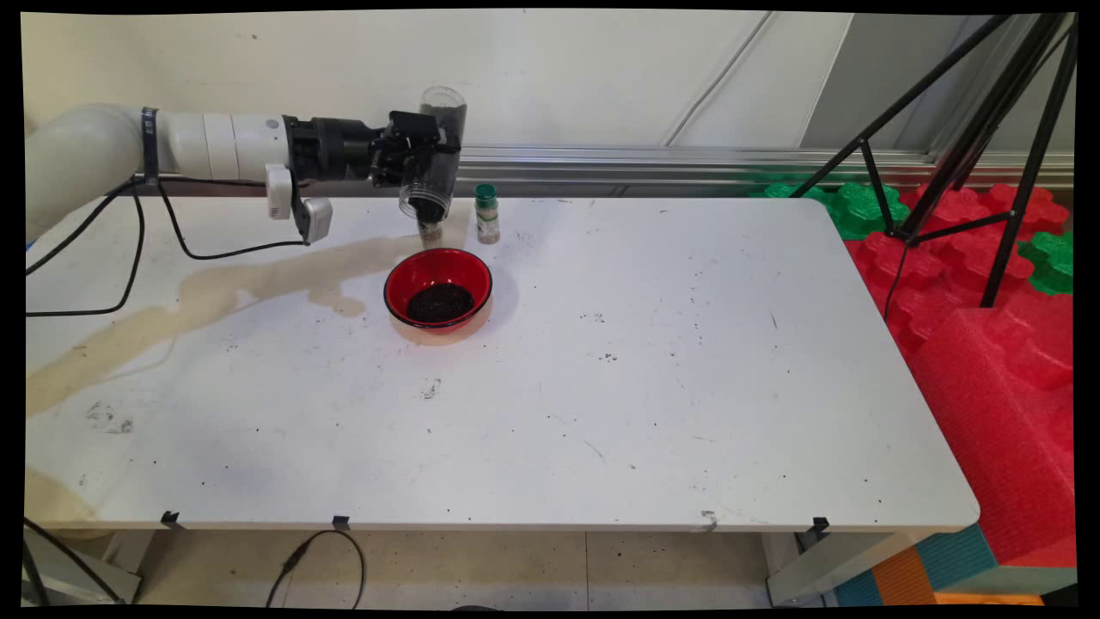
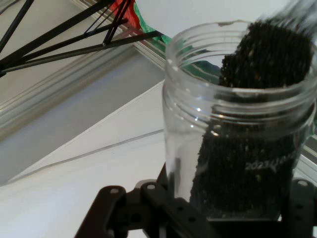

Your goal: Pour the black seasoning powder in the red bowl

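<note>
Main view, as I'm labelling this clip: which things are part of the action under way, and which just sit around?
In use:
claw, shut on the clear jar
clear jar, tipped mouth-down, spilling dark grains
red bowl below, dark grains inside

Lying about:
green-capped spice bottle behind the bowl
black tripod
red and green foam blocks

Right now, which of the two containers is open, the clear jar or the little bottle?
The clear jar in the gripper: lidless, tipped mouth-down, dark grains spilling into the red bowl. The small bottle stands upright on the table with its green cap on.

Arm horiz. from left, gripper (image 1: 427,156) apparently clamped, wrist rolled.
</note>
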Controlling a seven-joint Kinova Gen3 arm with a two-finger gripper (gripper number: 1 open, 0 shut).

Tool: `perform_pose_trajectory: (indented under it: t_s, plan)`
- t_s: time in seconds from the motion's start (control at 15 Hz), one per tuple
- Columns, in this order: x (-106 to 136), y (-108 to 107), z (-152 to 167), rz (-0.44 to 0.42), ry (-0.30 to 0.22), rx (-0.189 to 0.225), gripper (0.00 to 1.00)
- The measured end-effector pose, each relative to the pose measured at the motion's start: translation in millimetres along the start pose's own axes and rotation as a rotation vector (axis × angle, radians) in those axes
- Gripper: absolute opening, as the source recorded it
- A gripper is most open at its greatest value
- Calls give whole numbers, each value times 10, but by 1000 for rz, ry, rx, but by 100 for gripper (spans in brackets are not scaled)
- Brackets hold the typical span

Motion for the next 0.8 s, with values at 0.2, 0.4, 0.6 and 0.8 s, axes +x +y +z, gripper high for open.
perform_pose_trajectory:
  t_s: [0.2, 0.4, 0.6, 0.8]
  plan:
    - [5, 2, -4, 6, 1, 0, 0]
    - [9, 5, -5, 11, 3, 0, 0]
    - [11, 6, -5, 16, 4, 0, 0]
    - [12, 8, -4, 19, 4, 0, 0]
